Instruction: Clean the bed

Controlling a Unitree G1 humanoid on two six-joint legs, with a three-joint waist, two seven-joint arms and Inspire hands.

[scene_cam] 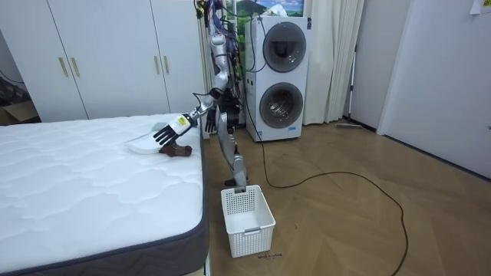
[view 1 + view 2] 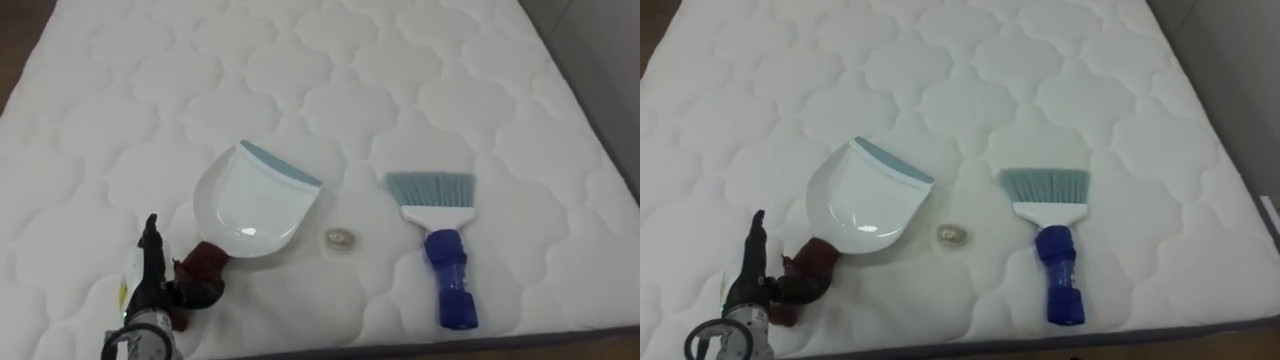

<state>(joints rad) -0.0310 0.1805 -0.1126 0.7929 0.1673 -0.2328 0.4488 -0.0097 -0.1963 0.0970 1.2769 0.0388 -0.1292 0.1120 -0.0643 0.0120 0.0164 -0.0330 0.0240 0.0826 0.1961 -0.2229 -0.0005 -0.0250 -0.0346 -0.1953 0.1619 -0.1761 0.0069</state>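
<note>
The left hand (image 2: pixel 150 285) hovered at 7 o'clock of the dustpan (image 2: pixel 252 205), fingers straight and released beside its dark red handle (image 2: pixel 205 265), grasping nothing. The scrap (image 2: pixel 341 238) lay on the mattress (image 2: pixel 400 80) at the pan's 4 o'clock, with the brush (image 2: pixel 440 250) at the scrap's 3 o'clock. A clumsy grab could swing the pan and knock the scrap away, as its lip faced 1 o'clock.

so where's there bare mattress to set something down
Free: the wide quilted stretch of mattress beyond the dustpan and brush, and right of the brush. Crowded: the near edge, where left hand, dustpan handle and crumpled scrap sit.
</note>
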